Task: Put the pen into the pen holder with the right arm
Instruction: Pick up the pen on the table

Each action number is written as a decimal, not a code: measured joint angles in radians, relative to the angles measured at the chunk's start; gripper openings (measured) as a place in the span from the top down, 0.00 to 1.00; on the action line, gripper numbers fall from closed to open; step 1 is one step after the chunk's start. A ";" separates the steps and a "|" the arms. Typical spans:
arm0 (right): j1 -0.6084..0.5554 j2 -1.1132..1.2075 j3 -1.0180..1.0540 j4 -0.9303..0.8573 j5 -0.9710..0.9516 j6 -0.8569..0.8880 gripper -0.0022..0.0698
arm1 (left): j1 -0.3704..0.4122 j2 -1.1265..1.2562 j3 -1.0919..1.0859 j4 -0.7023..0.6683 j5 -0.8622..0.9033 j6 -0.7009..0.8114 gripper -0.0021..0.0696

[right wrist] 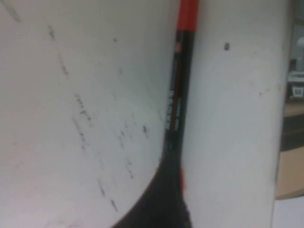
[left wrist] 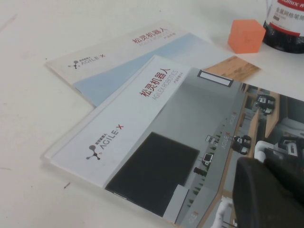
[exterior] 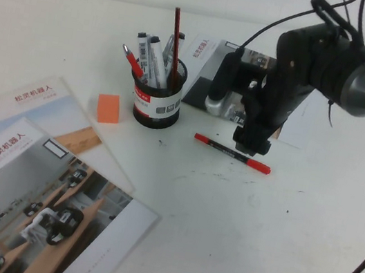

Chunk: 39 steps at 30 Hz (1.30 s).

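Note:
The pen [exterior: 226, 149], red-capped at both ends with a dark middle, lies flat on the white table to the right of the pen holder [exterior: 157, 97]. The holder is a black mesh cup with a label band and holds white markers, a thin dark-red pencil and a red-tipped pen. My right gripper [exterior: 251, 145] points down just above the pen's right part. In the right wrist view the pen [right wrist: 178, 95] runs along the table, and one dark finger [right wrist: 156, 204] covers its near end; the jaws look open. My left gripper [left wrist: 270, 194] hangs over the brochures, empty, and the holder's base [left wrist: 285, 23] shows beyond it.
An orange block [exterior: 109, 108] sits left of the holder and also shows in the left wrist view [left wrist: 245, 36]. Two brochures [exterior: 22, 173] cover the front left of the table. Another leaflet [exterior: 212, 64] lies behind the right arm.

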 joint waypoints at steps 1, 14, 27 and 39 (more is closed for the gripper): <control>-0.006 0.007 -0.009 0.010 0.003 -0.008 0.12 | 0.000 0.000 0.000 0.000 0.000 0.000 0.97; -0.037 0.094 -0.038 0.124 0.016 -0.092 0.20 | 0.000 0.000 0.000 0.000 0.000 0.000 0.97; -0.049 0.125 -0.050 0.205 -0.011 -0.306 0.20 | 0.000 0.000 0.000 0.000 0.000 0.000 0.97; -0.068 0.136 -0.058 0.287 0.146 -0.207 0.29 | 0.000 0.000 0.000 0.000 0.000 0.000 0.97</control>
